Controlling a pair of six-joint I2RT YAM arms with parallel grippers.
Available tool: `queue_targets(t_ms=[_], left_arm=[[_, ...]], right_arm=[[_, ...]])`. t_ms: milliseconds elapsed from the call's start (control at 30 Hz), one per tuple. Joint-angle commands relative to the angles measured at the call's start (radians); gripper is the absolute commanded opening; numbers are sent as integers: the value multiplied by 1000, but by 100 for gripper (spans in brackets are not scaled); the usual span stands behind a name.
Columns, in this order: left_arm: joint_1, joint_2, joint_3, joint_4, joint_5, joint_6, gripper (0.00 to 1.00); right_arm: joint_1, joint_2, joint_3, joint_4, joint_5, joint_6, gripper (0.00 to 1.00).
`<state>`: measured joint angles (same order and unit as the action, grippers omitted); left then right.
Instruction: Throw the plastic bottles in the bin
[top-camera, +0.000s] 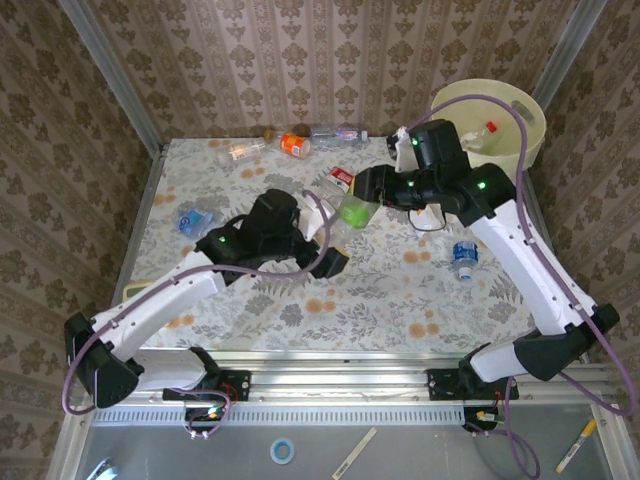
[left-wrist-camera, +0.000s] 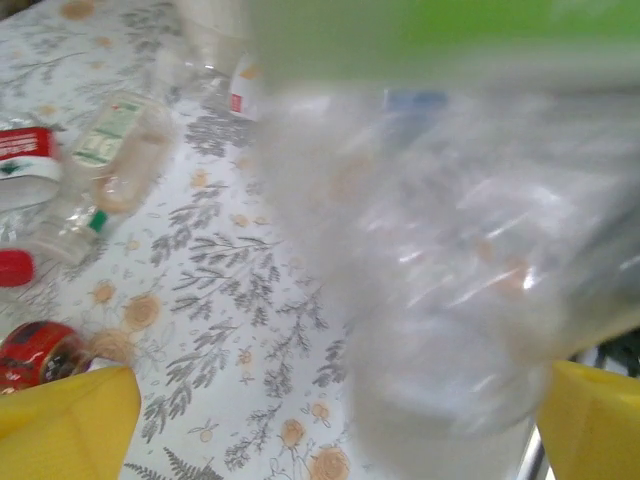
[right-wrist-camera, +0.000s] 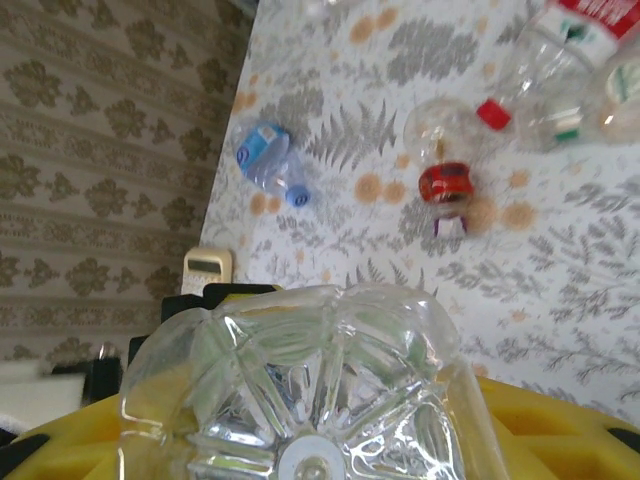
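Plastic bottles (top-camera: 338, 135) lie scattered over the flowered surface (top-camera: 400, 290). Nearest, the left gripper (top-camera: 335, 262) stands wide open, its yellow fingers (left-wrist-camera: 70, 425) spread well apart, just beside a clear bottle with a green label (top-camera: 355, 210) held over the middle. The right gripper (top-camera: 366, 192) is clamped around that bottle near its base. A blue-labelled bottle (top-camera: 464, 255) lies to the right, an orange one (top-camera: 295, 145) near the far edge, and the bin (top-camera: 500, 86) stands at the far right corner with a red-capped bottle (top-camera: 481, 134) inside

Free along the near edge of the table (top-camera: 300, 335) — blocked at centre by left gripper (top-camera: 330, 252) and right gripper (top-camera: 368, 195) meeting at a green-labelled bottle (top-camera: 355, 211); littered along the far edge with loose bottles (top-camera: 240, 152).
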<state>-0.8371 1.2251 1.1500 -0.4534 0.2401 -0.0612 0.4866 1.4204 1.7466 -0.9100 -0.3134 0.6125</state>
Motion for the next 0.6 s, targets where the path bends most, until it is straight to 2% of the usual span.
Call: queue_targets(t_ms=[0, 67, 233, 367, 567], left_arm=[[102, -79, -57, 120, 69, -149, 100], [165, -119, -101, 174, 110, -215, 100], [266, -199, -178, 227, 131, -298, 100], [325, -273, -258, 286, 120, -346, 100], [374, -344, -309, 299, 93, -367, 100]], right_arm=[[-9, -9, 109, -78, 147, -66, 18], [-15, -11, 181, -96, 231, -112, 16], [-20, -20, 348, -62, 430, -255, 6], [-19, -108, 327, 157, 529, -393, 8], [-19, -198, 264, 489, 682, -631, 2]])
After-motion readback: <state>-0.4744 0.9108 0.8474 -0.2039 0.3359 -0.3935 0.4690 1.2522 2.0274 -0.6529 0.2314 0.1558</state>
